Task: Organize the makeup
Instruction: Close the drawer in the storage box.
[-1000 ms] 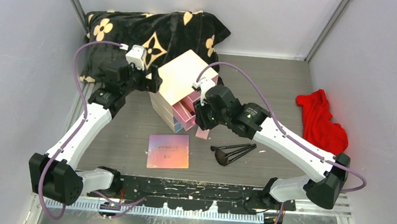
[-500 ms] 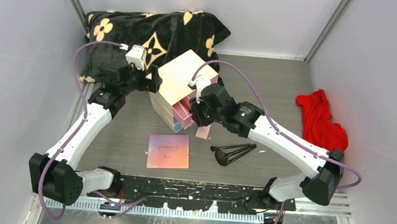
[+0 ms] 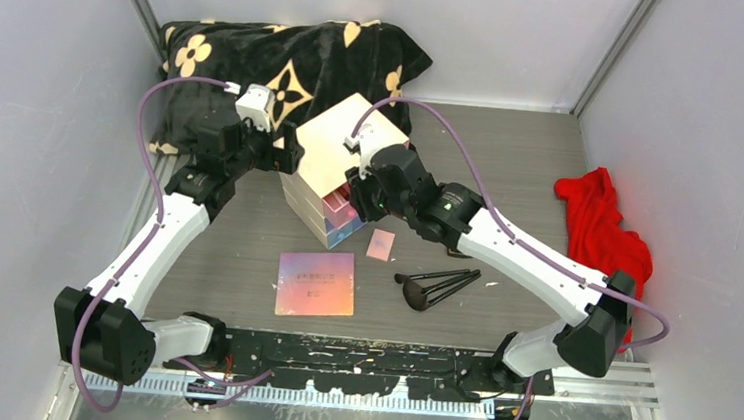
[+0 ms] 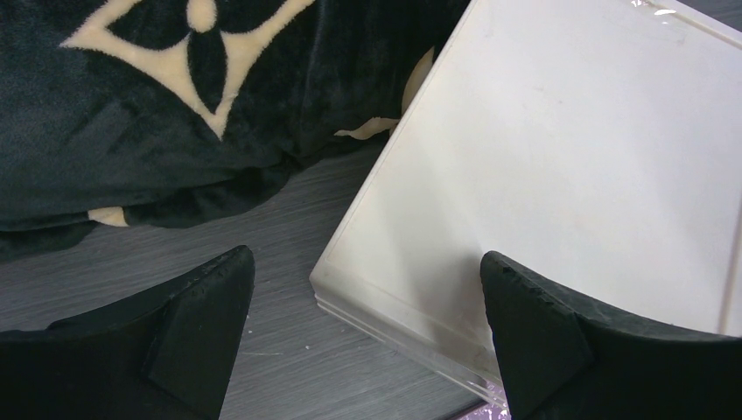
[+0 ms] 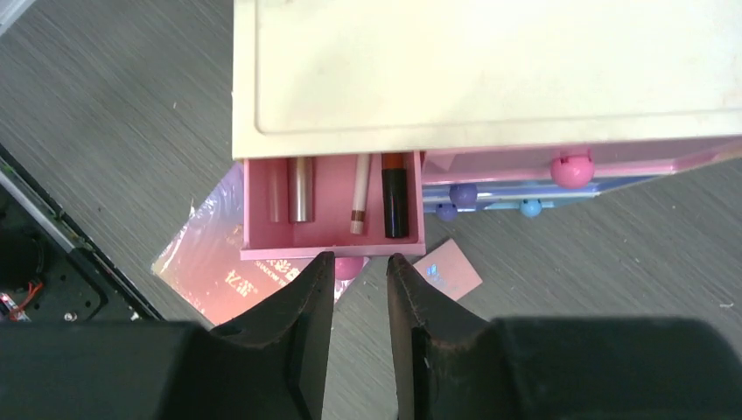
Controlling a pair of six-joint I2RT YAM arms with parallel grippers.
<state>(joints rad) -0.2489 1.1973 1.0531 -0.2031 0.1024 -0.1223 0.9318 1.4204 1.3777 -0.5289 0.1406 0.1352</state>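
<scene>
sticks (image 5: 360,194) + tube (image 5: 301,188) in open pink drawer (image 5: 332,234) of box (image 3: 338,147). r gripper (image 5: 360,262) narrow on knob (image 5: 348,268), l gripper (image 4: 363,258) wide at box corner. palette (image 3: 316,283), compact (image 3: 380,244), brushes (image 3: 437,283) left out front of box.

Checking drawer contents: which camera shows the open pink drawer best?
Right wrist: it looks straight down into the pink drawer, with three sticks inside. Top view shows only a sliver beside the right arm. Left wrist shows just the cream box.
</scene>
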